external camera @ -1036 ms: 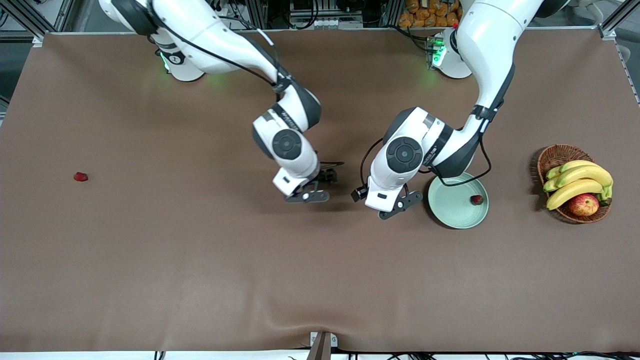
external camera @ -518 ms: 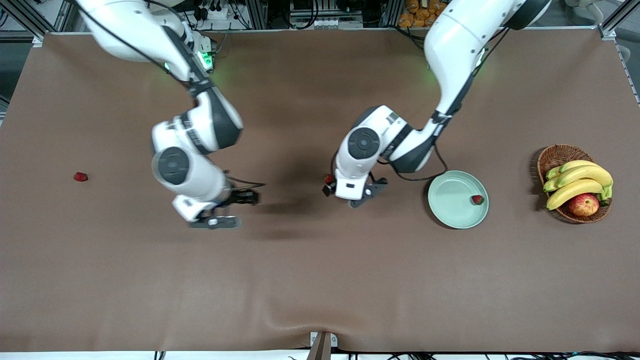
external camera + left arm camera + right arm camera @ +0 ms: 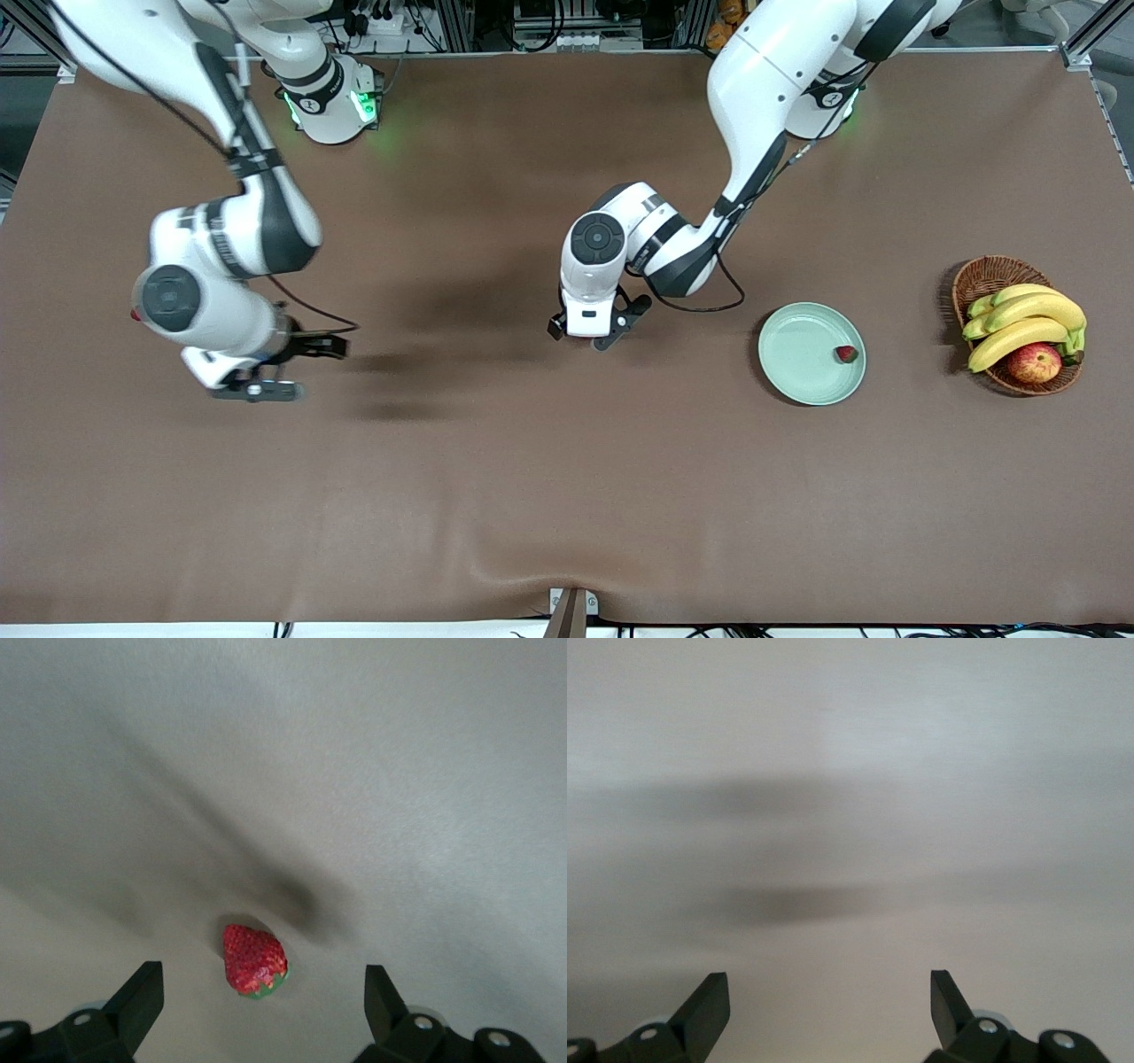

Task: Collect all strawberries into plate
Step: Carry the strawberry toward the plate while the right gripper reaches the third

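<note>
A strawberry (image 3: 255,959) lies on the brown table, between the open fingers of my left gripper (image 3: 263,988) and apart from both. In the front view my left gripper (image 3: 592,330) hangs over the table's middle and hides that berry. The pale green plate (image 3: 784,341) sits toward the left arm's end, with a second strawberry (image 3: 846,354) at its rim. My right gripper (image 3: 283,368) is open and empty over bare table near the right arm's end. A third strawberry (image 3: 135,314) peeks out beside the right wrist. The right wrist view shows the right gripper (image 3: 830,992) over bare cloth only.
A brown wicker basket (image 3: 983,275) with bananas (image 3: 1028,319) and an apple (image 3: 1034,361) stands at the left arm's end, past the plate. The table edge nearest the front camera carries a small bracket (image 3: 571,611).
The right arm has swung from the table's middle toward its own end. The left arm has moved from beside the plate to over the middle strawberry. Both grippers stay open.
</note>
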